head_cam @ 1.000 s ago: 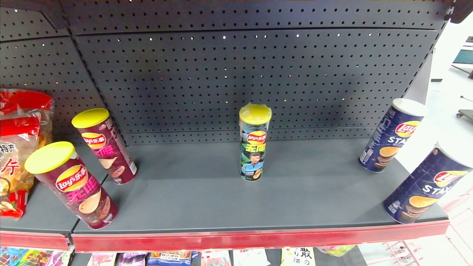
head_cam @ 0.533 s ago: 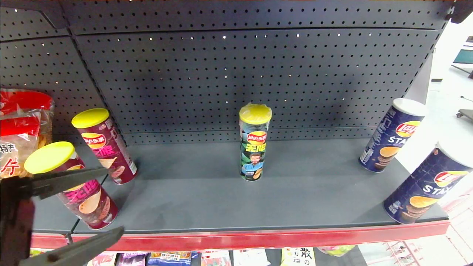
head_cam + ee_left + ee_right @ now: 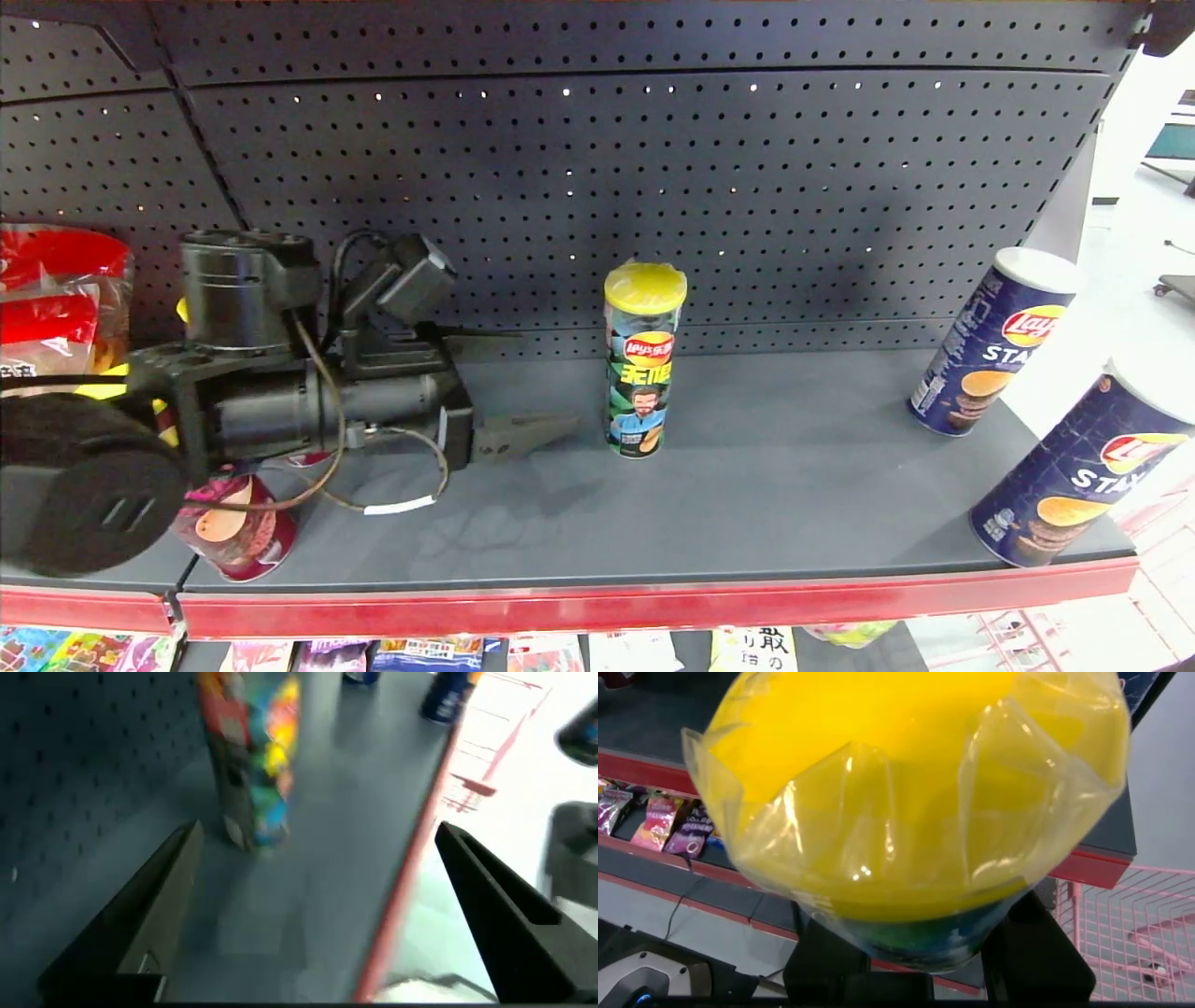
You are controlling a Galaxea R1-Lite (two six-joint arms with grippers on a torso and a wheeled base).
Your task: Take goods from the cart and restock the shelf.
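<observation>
A green chip can with a yellow lid stands upright mid-shelf on the dark grey shelf. My left gripper hovers just left of it, open and holding nothing. The left wrist view has the same can beyond the spread fingers. My right gripper is shut on another yellow-lidded can wrapped in clear plastic, held in front of the shelf's red front edge.
Two blue chip cans stand at the shelf's right end. My left arm partly hides a maroon can. Snack bags are at the far left. The pink wire cart is below on the right.
My left arm has come in from the lower left over the shelf toward the green can, covering the two maroon cans. Its fingers stay open.
</observation>
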